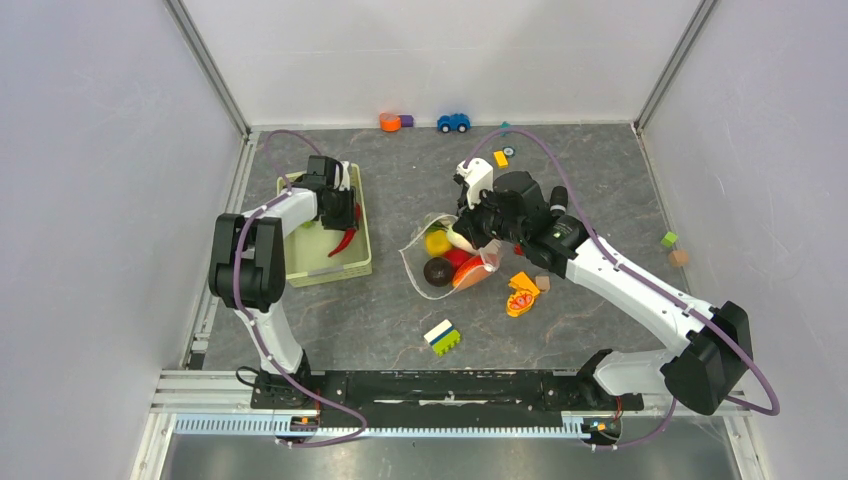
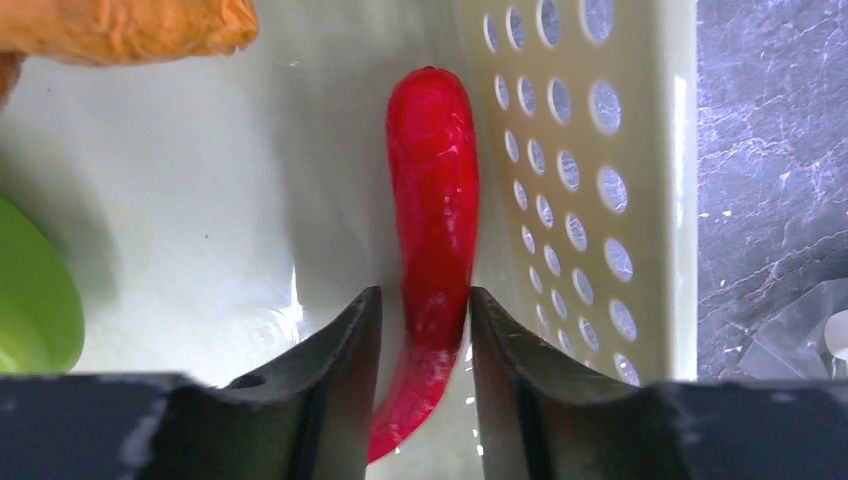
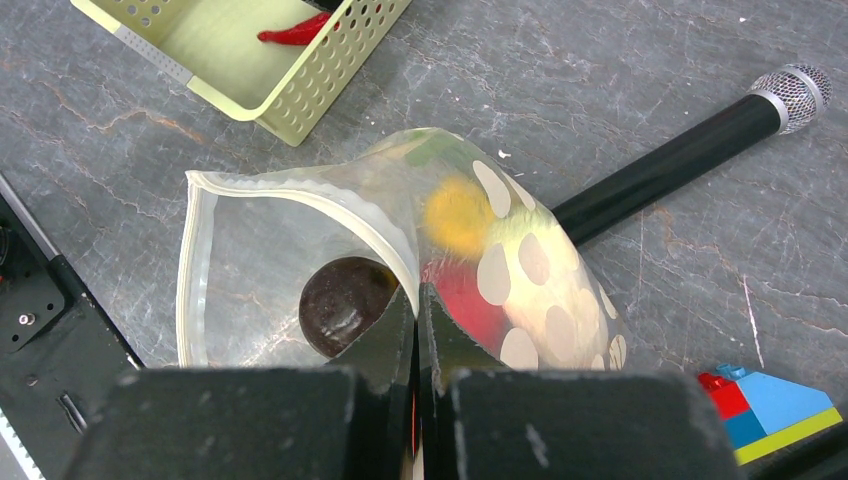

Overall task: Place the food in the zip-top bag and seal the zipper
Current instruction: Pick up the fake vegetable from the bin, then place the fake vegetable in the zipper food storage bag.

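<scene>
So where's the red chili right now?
The chili sits on the top view's left, inside the green basket, along the holed wall nearer the bag, between the fingers of the left pincer.

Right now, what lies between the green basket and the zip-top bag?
Nothing: bare grey table between green basket and zip-top bag, clearest in the right wrist view.
</scene>
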`<action>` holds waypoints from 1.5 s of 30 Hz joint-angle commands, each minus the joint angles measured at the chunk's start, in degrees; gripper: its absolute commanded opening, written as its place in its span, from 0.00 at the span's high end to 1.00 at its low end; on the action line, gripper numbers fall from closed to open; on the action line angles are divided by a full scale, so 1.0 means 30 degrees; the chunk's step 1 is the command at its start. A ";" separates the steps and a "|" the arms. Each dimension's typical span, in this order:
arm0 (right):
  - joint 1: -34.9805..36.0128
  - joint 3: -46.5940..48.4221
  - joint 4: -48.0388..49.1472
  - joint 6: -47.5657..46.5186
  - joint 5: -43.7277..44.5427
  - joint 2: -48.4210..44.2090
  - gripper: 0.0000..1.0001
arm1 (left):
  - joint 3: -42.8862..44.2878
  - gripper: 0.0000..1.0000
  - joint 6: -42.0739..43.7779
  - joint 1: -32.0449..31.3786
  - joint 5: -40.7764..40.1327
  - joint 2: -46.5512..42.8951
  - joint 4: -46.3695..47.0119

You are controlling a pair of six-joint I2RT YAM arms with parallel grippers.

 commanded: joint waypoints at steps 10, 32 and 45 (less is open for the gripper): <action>0.0070 0.0551 0.0554 0.0128 0.0020 -0.0539 1.00 | 0.0233 0.98 -0.0167 -0.0075 -0.0410 -0.0771 0.0546; 0.0074 0.0709 0.0545 0.0111 -0.0089 -0.0252 1.00 | -0.7979 0.98 -0.2894 -0.0074 0.5876 -1.6186 0.9077; 0.0083 0.0523 0.0690 0.0196 -0.0657 -0.0640 1.00 | -0.7987 0.98 -0.2788 -0.6275 1.4174 -1.7314 1.3156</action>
